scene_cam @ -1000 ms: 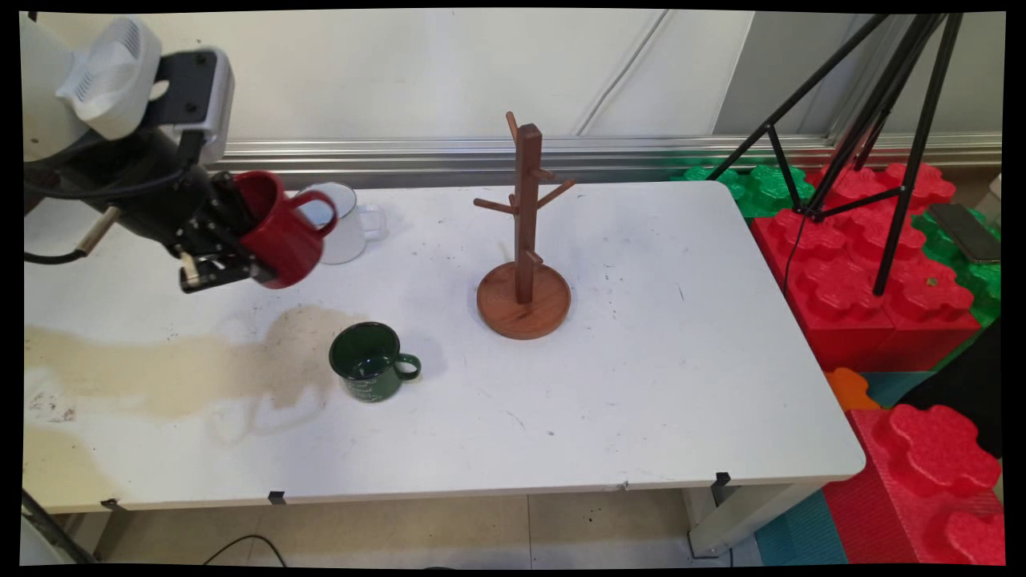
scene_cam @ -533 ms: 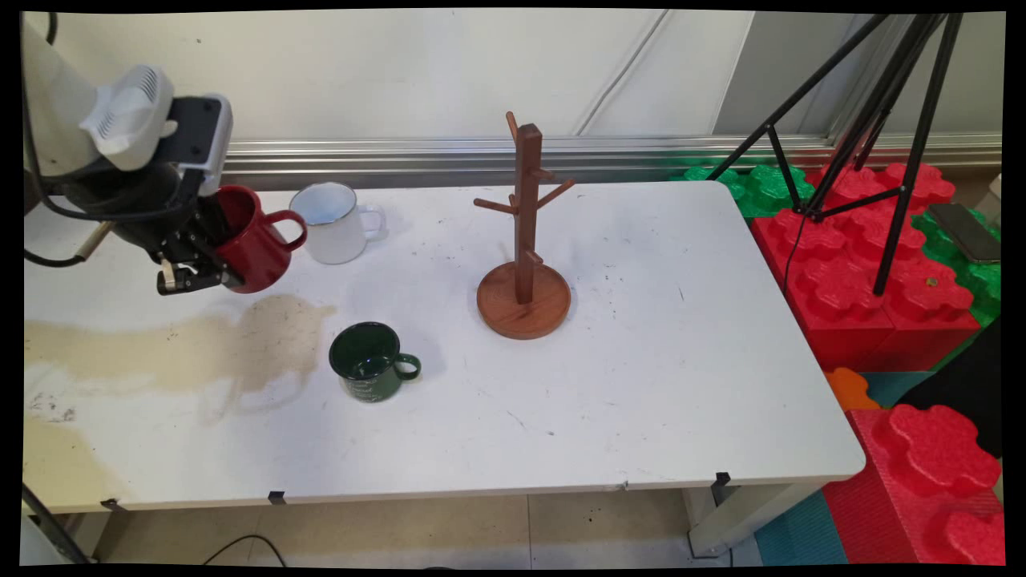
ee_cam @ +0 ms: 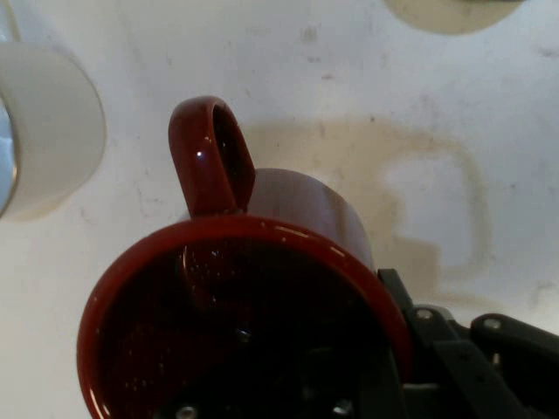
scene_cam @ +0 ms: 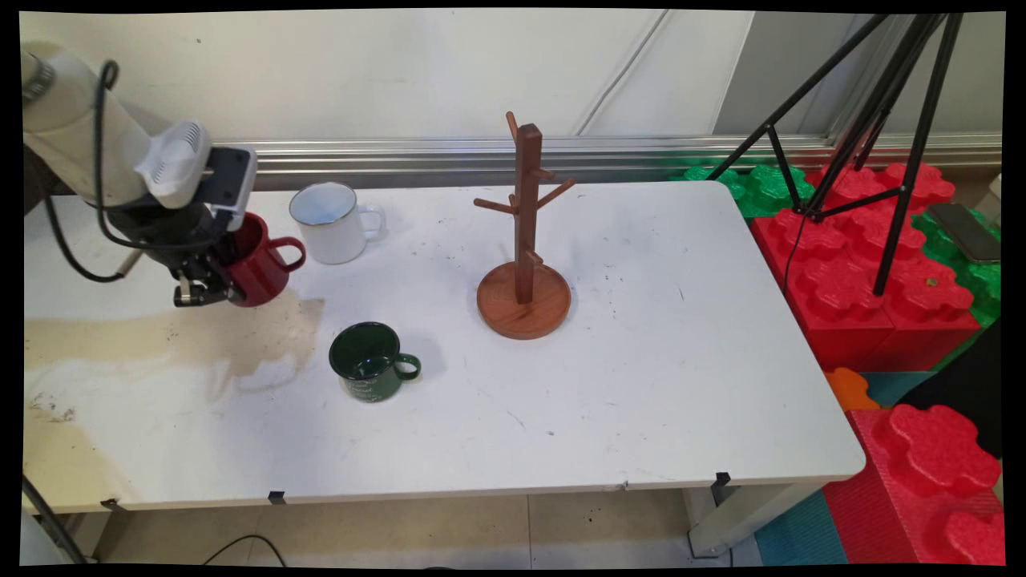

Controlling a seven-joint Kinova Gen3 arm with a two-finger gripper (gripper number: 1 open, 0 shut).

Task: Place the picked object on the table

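Here the gripper (scene_cam: 210, 287) pinches the red mug (scene_cam: 258, 261) by its rim, one finger inside and one outside, holding it tilted just above the white table (scene_cam: 641, 385) at the far left. The white enamel mug (scene_cam: 329, 222) stands just right of it. The green mug (scene_cam: 369, 362) sits nearer. The wooden mug tree (scene_cam: 525, 240) stands bare at centre, well apart.
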